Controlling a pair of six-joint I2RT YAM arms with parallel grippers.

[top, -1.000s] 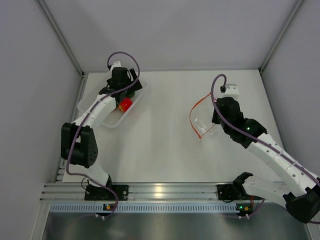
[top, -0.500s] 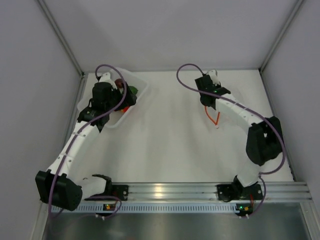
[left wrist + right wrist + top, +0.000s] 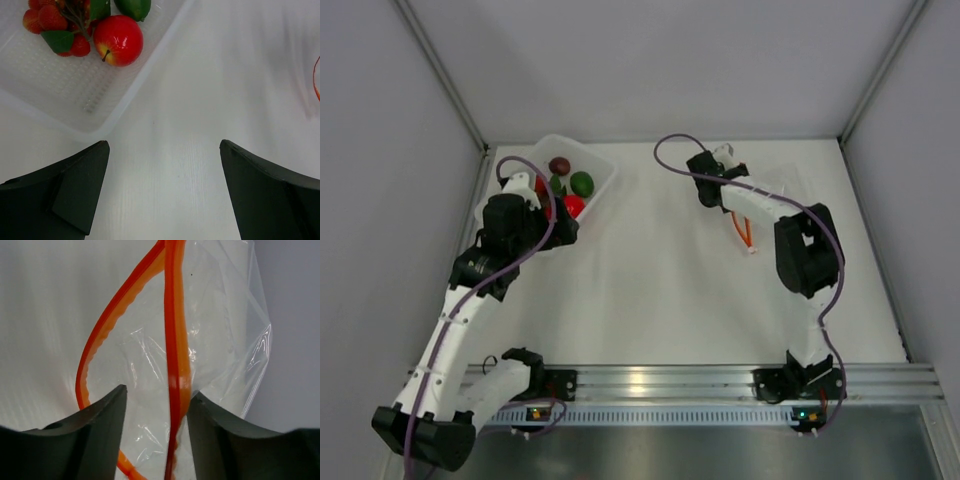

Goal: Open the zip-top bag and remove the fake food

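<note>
The zip-top bag (image 3: 225,335) lies empty on the table with its orange zip strip (image 3: 176,350) parted. My right gripper (image 3: 157,392) is open around it: one strip runs up between the jaws, close against the right finger. In the top view the bag (image 3: 746,228) is at the back right, by my right gripper (image 3: 712,195). The fake food sits in a clear tub (image 3: 600,165): a red apple (image 3: 118,40), a cluster of red balls with leaves (image 3: 55,25), a green ball (image 3: 581,183) and a maroon ball (image 3: 559,165). My left gripper (image 3: 164,145) is wide open over bare table just outside the tub.
The tub (image 3: 75,100) stands at the back left against the left wall rail. Grey enclosure walls close the table on three sides. A metal rail (image 3: 650,382) carrying both arm bases runs along the near edge.
My right jaws have come apart off the zip strip, and that arm has swung left and toward the back. My left gripper has drawn back out of the tub, uncovering the food.
</note>
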